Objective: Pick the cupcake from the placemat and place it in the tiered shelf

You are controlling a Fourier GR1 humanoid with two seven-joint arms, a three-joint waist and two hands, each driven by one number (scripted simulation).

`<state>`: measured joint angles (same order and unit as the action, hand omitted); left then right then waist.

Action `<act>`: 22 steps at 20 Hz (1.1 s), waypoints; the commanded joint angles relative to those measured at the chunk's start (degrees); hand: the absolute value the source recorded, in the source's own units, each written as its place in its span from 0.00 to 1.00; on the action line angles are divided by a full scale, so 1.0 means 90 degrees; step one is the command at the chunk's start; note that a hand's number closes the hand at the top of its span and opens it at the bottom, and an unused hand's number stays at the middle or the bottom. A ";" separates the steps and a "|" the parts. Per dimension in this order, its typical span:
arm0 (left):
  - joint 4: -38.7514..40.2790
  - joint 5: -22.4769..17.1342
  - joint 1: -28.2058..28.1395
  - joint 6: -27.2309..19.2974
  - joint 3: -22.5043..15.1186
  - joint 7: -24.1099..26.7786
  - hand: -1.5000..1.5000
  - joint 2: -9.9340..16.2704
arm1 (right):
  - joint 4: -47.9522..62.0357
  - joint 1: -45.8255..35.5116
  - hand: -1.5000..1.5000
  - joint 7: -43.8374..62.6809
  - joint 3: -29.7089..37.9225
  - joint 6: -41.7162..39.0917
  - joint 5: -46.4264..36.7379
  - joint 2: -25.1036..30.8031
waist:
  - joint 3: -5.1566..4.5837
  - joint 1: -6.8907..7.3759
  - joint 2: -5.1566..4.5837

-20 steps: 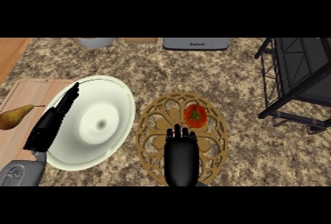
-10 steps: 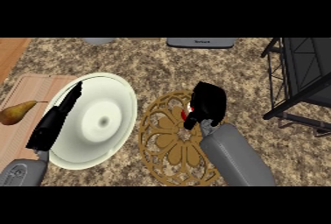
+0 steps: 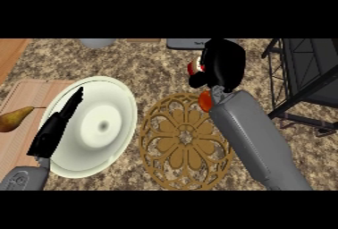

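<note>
My right hand (image 3: pixel 223 60) is beyond the far rim of the round wicker placemat (image 3: pixel 185 143), its fingers curled round the cupcake (image 3: pixel 193 68). The cupcake shows as a red and white bit at the hand's left edge. An orange-red tomato also peeks out under the thumb beside the wrist. The hand hides the rest. The black tiered shelf (image 3: pixel 305 76) stands to the right of this hand, a short gap away. My left hand (image 3: pixel 56 127) lies open with straight fingers over the left edge of the white plate (image 3: pixel 99 125).
A pear (image 3: pixel 13 119) lies on a wooden board (image 3: pixel 30 91) at the left. A grey bowl (image 3: pixel 98 43) and a grey flat object (image 3: pixel 187 43) sit at the counter's far edge. My right forearm (image 3: pixel 254 143) crosses the placemat's right side.
My right hand closed on the cupcake over the placemat and has moved up and to the right, past the mat's far rim toward the shelf. The left hand stayed still.
</note>
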<state>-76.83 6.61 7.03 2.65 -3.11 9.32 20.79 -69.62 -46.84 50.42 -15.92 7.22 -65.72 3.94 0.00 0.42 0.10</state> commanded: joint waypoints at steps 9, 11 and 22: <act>-0.0025 -0.0031 0.0033 0.0095 0.0228 -0.0106 0.50 0.0024 | -0.1803 -0.1995 1.00 0.1052 0.0809 -0.2276 -0.0462 0.0749 | -0.0004 -0.0092 0.0036; -0.0064 -0.0006 -0.0014 0.0108 0.0247 -0.0045 0.50 0.0015 | -0.1955 -0.1903 1.00 0.1094 0.1100 -0.2461 -0.0370 0.0924 | -0.0002 -0.0091 0.0027; -0.0275 0.0245 -0.0419 0.0013 0.0079 0.0030 0.50 -0.0191 | -0.0979 -0.2394 1.00 0.0375 0.2080 -0.4029 -0.0056 0.2140 | -0.0003 -0.0042 0.0009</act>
<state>-78.69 7.22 4.89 3.92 -1.37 9.24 20.22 -80.23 -67.32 52.88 -0.01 -22.54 -67.54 20.08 -0.03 -0.09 0.24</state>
